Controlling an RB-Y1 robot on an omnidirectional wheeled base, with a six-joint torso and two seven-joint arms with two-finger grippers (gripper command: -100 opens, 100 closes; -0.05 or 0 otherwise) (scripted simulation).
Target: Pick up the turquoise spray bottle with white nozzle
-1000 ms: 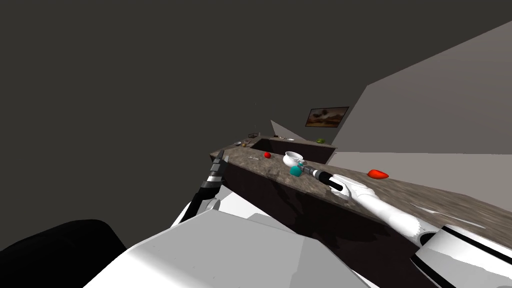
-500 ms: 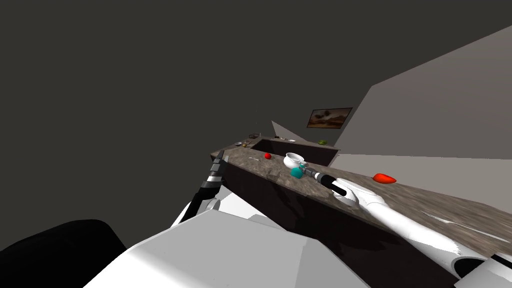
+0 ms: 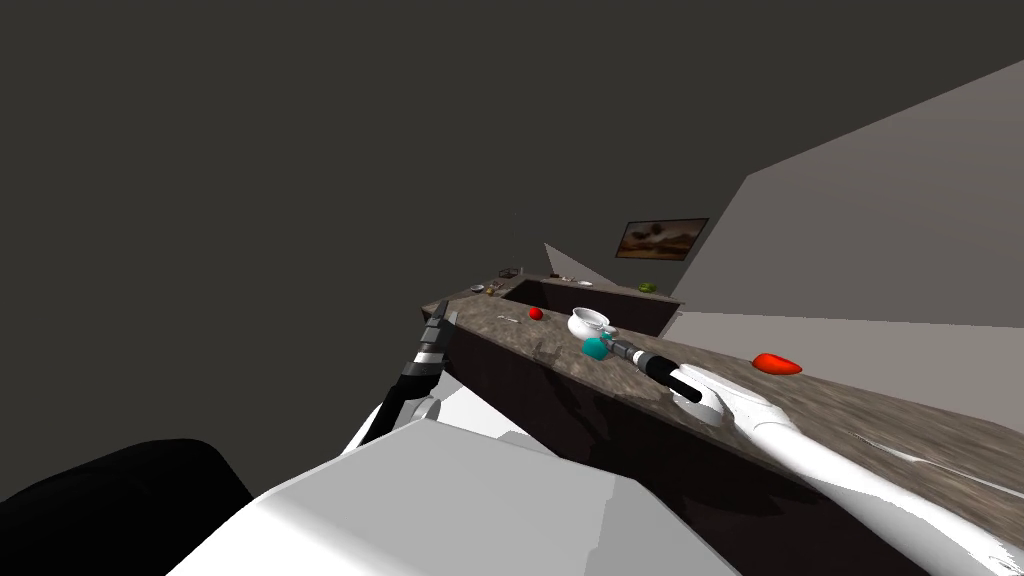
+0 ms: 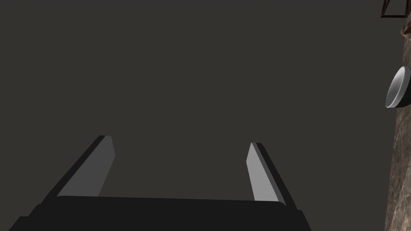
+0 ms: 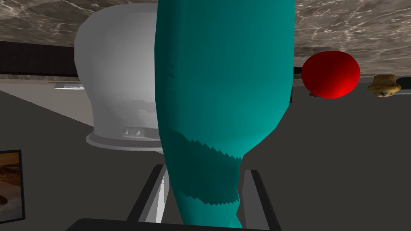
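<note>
A long brown marbled stone counter [image 3: 850, 400] with a dark front carries a small round red fruit [image 3: 536, 313], a white round pot [image 3: 588, 321], a turquoise bottle [image 3: 594, 347] just beside the pot, and, well apart, an elongated red object [image 3: 776, 364]. A small grey bowl [image 4: 398, 87] sits near its far end.

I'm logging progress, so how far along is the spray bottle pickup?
Reach looks done: the right arm stretches across the counter to the turquoise spray bottle. In hand: the right jaws press its sides. Left: the lift; it sits low by the white pot, near counter level.
</note>
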